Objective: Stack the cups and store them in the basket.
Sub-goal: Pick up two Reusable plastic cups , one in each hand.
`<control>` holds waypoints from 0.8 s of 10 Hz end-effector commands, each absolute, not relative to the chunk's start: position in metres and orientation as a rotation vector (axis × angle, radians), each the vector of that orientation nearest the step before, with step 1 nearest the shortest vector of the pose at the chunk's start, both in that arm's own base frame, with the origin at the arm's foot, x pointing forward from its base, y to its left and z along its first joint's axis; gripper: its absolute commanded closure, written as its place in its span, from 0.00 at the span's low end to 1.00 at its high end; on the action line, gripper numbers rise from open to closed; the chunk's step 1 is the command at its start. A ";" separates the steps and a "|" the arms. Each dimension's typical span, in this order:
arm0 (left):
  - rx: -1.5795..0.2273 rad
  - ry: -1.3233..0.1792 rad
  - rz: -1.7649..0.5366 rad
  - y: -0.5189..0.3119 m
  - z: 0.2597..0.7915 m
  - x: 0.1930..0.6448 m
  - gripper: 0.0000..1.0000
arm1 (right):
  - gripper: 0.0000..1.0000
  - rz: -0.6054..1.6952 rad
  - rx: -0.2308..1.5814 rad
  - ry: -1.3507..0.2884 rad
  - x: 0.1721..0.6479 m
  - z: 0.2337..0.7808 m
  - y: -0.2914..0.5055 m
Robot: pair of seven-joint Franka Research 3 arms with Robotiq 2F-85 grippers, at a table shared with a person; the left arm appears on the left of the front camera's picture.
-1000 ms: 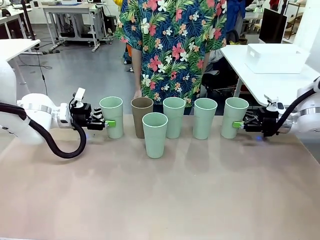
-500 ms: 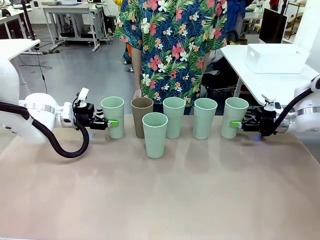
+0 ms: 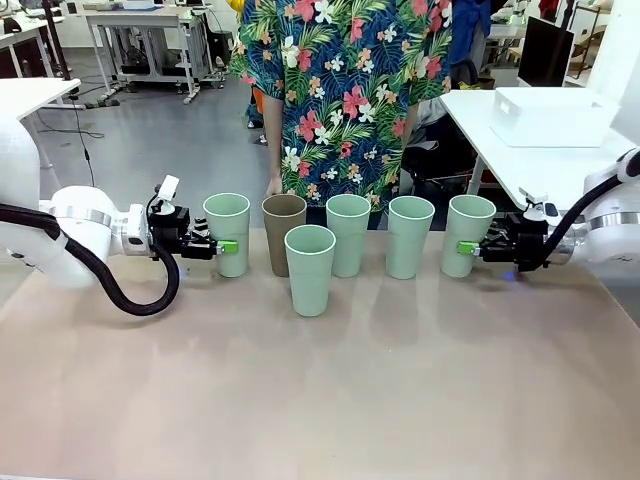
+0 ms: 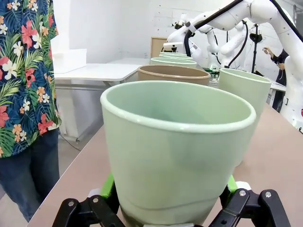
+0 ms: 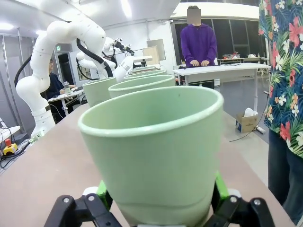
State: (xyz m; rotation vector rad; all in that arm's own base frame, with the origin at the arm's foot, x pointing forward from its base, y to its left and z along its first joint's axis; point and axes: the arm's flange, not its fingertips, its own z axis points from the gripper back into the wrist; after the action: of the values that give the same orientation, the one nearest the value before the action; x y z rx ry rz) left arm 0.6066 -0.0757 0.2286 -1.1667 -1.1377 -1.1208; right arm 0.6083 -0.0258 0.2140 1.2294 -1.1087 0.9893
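Six cups stand in a loose row at the table's far side: five mint green and one brown (image 3: 283,232). My left gripper (image 3: 222,246) is open around the base of the leftmost cup (image 3: 227,225), whose wall rises between the green pads (image 4: 109,185) in the left wrist view. My right gripper (image 3: 468,247) is open around the base of the rightmost cup (image 3: 470,225), which sits close between the pads (image 5: 218,187) in the right wrist view. One green cup (image 3: 310,268) stands nearer me than the row. The white basket (image 3: 553,115) rests on a side table at the far right.
A person in a flowered shirt (image 3: 340,90) stands right behind the cups, one hand (image 3: 274,186) hanging near the brown cup. The white side table (image 3: 540,165) with the basket lies beyond the table's right corner. The near half of the tabletop (image 3: 320,400) is bare.
Both grippers have slid inward along the table, farther around their cups. The outer cups have each shifted slightly toward the middle.
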 end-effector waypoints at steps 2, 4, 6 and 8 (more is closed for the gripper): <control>-1.180 -1.142 -1.110 -0.079 0.234 0.608 0.00 | 0.00 0.959 1.245 -1.105 0.622 0.216 -0.020; -1.189 -1.154 -1.102 -0.076 0.236 0.607 0.19 | 0.20 0.959 1.258 -1.093 0.622 0.215 -0.020; -1.197 -1.178 -1.070 -0.073 0.236 0.608 0.24 | 0.22 0.953 1.273 -1.084 0.623 0.214 -0.024; -1.240 -1.210 -1.082 -0.071 0.238 0.607 0.44 | 0.42 0.974 1.309 -1.056 0.620 0.216 -0.034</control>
State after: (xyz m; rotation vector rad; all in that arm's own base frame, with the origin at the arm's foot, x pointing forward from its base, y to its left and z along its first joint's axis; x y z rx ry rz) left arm 0.6061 -0.0695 0.2320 -1.1951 -1.1614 -1.1056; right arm 0.6129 -0.0283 0.2119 1.2648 -1.0860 0.9736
